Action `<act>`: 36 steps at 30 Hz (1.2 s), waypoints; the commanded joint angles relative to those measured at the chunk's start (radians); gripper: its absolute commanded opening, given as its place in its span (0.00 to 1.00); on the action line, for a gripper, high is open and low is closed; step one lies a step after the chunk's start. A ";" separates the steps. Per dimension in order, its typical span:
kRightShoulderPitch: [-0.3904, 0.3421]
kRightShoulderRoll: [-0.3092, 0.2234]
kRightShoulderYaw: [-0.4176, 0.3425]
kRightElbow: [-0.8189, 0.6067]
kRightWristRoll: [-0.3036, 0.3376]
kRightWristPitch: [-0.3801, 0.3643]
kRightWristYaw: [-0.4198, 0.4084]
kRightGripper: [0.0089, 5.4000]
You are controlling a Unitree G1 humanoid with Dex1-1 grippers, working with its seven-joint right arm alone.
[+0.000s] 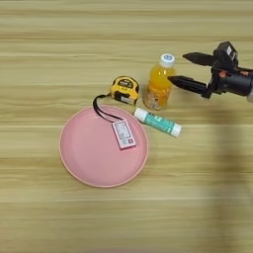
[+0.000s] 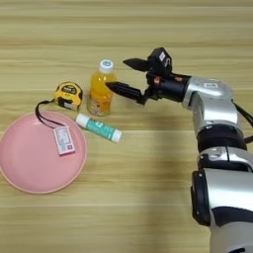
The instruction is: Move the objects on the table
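Orange-juice bottle (image 1: 159,83) just beside spread end effector (image 2: 118,75)

Pink plate (image 1: 84,163), yellow tape measure (image 1: 124,89), orange bottle (image 1: 159,89) white-capped, teal-labelled white tube (image 1: 158,122), black claw (image 2: 123,75).

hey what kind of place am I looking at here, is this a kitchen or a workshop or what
Most likely a robot test bench rather than a kitchen or workshop. A bare wooden table holds unrelated small items: a pink plate, a yellow tape measure and an orange-juice bottle. A robot gripper reaches toward them with open jaws.
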 commanded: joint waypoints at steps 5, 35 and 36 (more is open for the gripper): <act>-0.113 0.023 -0.015 -0.048 0.011 -0.050 -0.098 0.99; -0.147 0.085 -0.007 0.026 -0.002 -0.059 -0.191 0.62; -0.146 0.085 -0.006 0.026 -0.003 -0.061 -0.191 0.60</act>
